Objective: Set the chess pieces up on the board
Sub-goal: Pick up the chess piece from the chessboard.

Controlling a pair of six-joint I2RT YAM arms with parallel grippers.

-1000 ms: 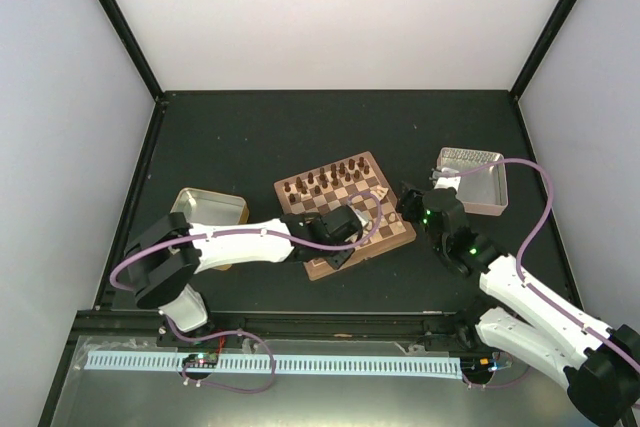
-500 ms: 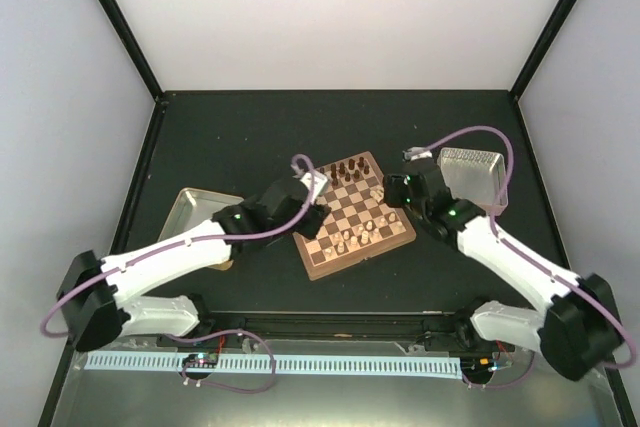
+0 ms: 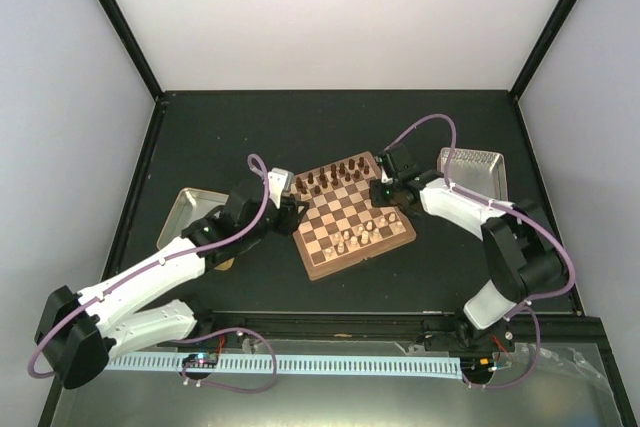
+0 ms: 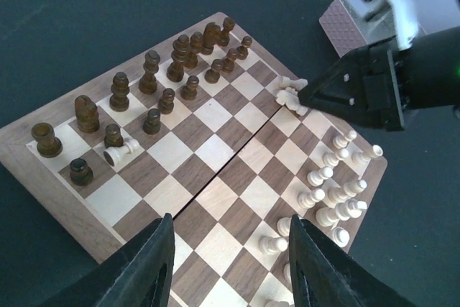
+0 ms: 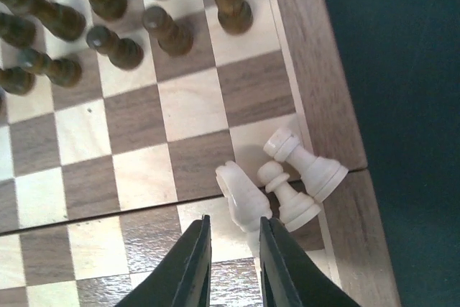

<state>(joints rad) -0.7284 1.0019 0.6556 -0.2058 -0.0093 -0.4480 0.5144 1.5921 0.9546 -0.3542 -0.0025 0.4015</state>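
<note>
The board [image 3: 318, 267] lies tilted at the table's middle. Dark chessmen [image 3: 330, 179] stand along its far side. Cream chess pieces [image 4: 334, 193] stand along the near side. One cream pawn [image 4: 118, 154] lies toppled among the dark men. On the right edge a cream knight [image 5: 241, 193], a pawn [image 5: 289, 193] and a rook [image 5: 307, 162] lie in a heap. My right gripper [image 5: 234, 260] hangs over them, jaws nearly together. The knight's base sits against the right finger, and whether it is pinched does not show. My left gripper [image 4: 230, 264] is open and holds nothing, at the board's left edge.
A metal tray [image 3: 192, 215] sits left of the board, partly under my left arm. A second tray [image 3: 480, 175] stands to the right behind my right arm. Black frame rails border the dark table.
My left gripper drew back from the board's near middle to its left edge and opened wider. The right gripper moved in over the board's right edge and narrowed its jaws sharply.
</note>
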